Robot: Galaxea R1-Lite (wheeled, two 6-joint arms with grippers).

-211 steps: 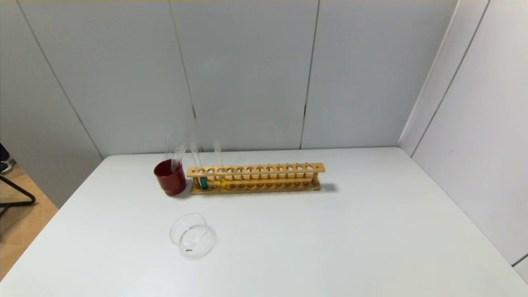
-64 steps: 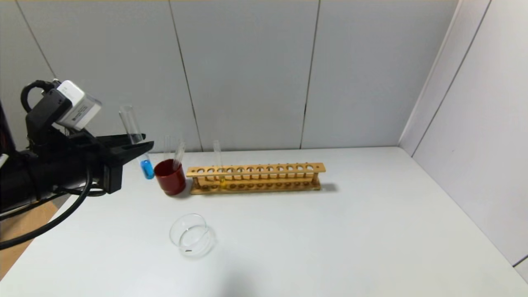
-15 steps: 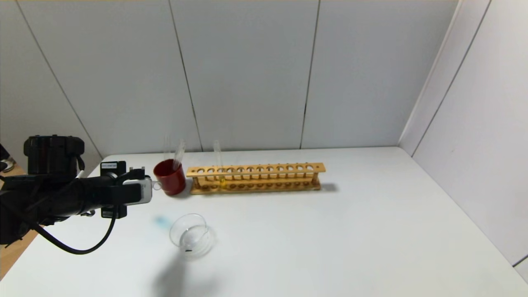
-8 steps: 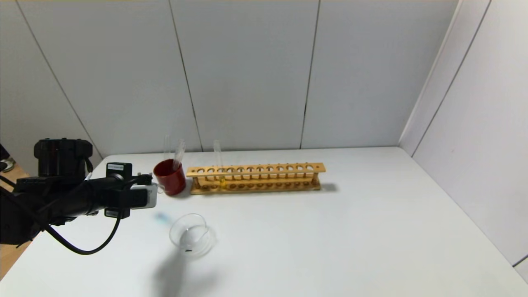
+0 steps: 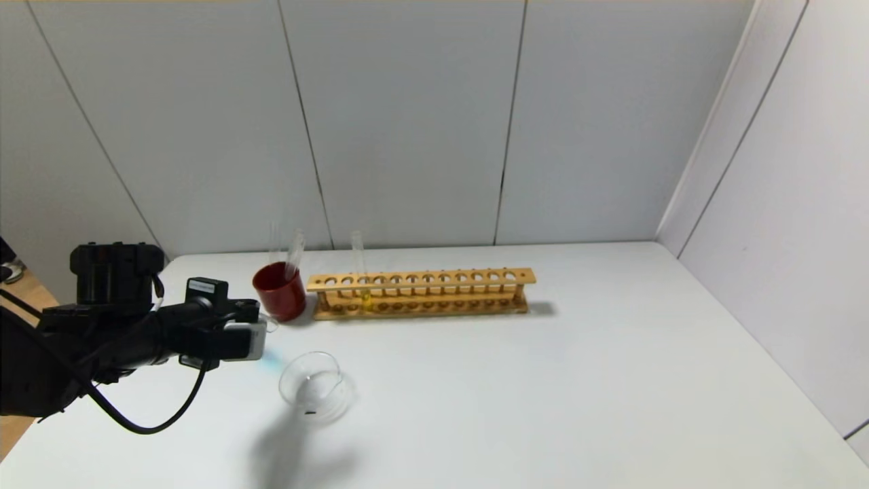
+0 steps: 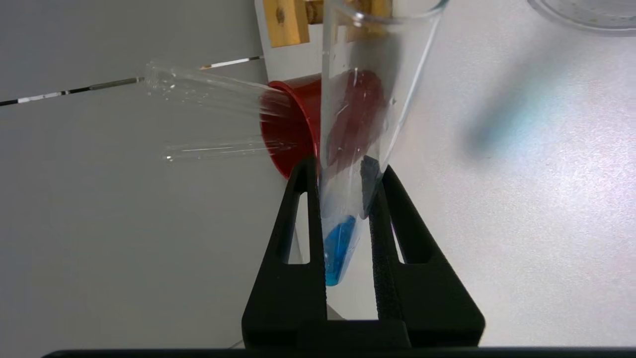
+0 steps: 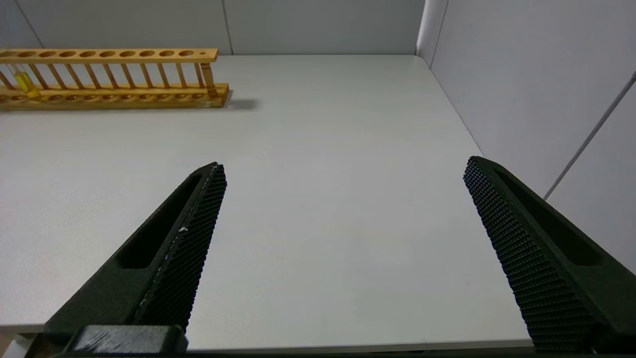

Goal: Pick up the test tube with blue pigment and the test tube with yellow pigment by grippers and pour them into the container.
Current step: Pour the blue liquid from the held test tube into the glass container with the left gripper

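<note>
My left gripper [image 5: 256, 331] is shut on the test tube with blue pigment [image 6: 365, 99], low over the table just left of the clear glass container [image 5: 313, 390]. The wrist is rolled, so the tube lies tilted. In the left wrist view the fingers [image 6: 303, 209] clamp the tube near its base, where the blue liquid [image 6: 338, 248] sits; the open mouth points toward the container [image 6: 586, 12]. The test tube with yellow pigment [image 5: 360, 272] stands in the wooden rack [image 5: 421, 293] and also shows in the right wrist view [image 7: 27, 84]. My right gripper [image 7: 345, 166] is open and empty over the table's right front.
A dark red cup [image 5: 280, 292] holding clear tubes stands at the rack's left end, just behind my left gripper. A bluish cast [image 5: 271, 356] lies on the table beside the container. Grey walls close the back and right sides.
My left gripper has moved right and lower with the tilted blue tube, closer to the glass container. The container, rack and cup have not moved.
</note>
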